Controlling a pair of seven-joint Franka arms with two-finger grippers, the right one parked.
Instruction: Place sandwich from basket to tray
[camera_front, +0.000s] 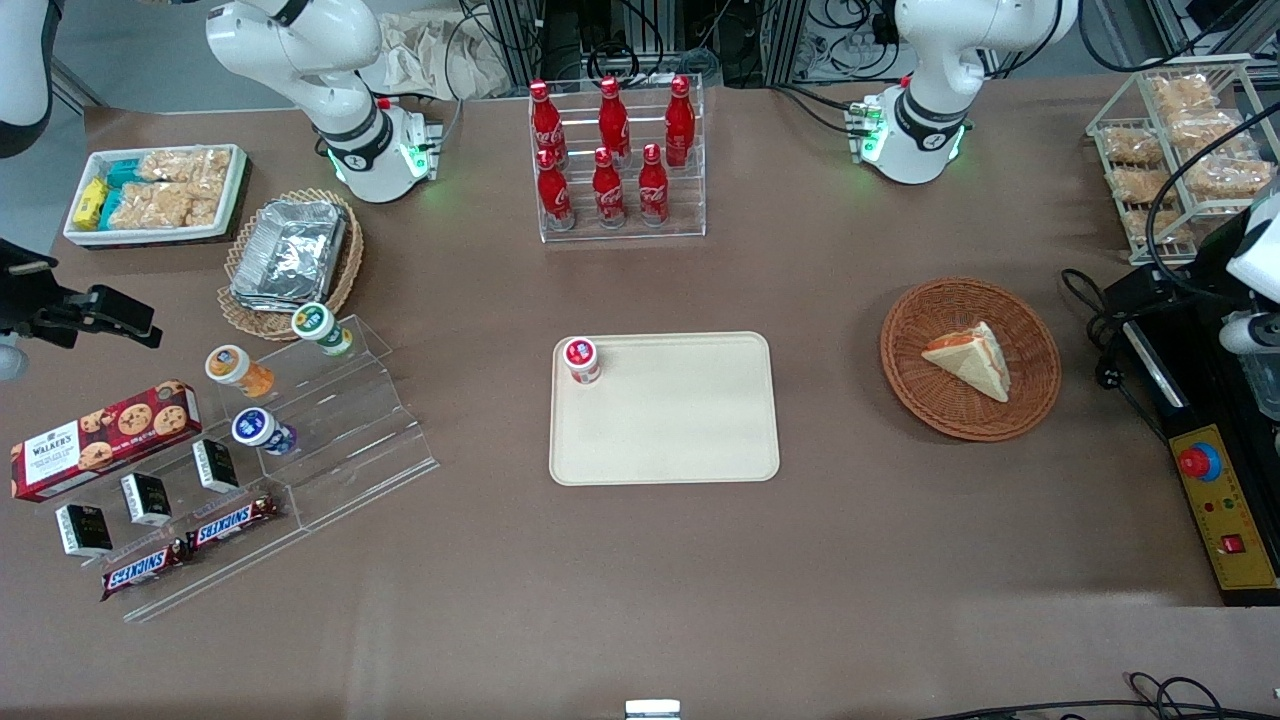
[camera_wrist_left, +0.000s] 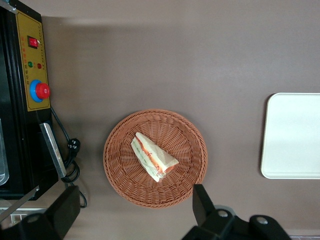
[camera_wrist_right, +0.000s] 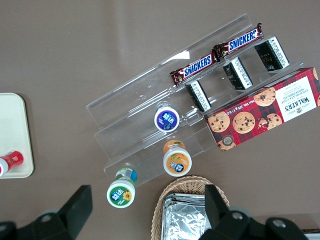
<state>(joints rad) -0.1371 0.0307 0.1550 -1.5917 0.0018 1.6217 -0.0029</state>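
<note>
Right now the sandwich lies inside the round reddish-brown basket, resting on its side with the orange-red and green filling edge showing; in the left wrist view the sandwich sits near the middle of the basket, untouched. The gripper hangs well above the basket, its two dark fingers spread wide apart with nothing between them, one to each side of the basket's rim. The cream-beige tray lies flat on the brown table, well apart from the basket, toward the middle of the table. A small red-capped cup stands on one corner of the tray. A clear rack of red bottles stands farther from the front camera than the tray. Near the basket, at the working arm's end of the table, sits a yellow control box with a red button.
</note>
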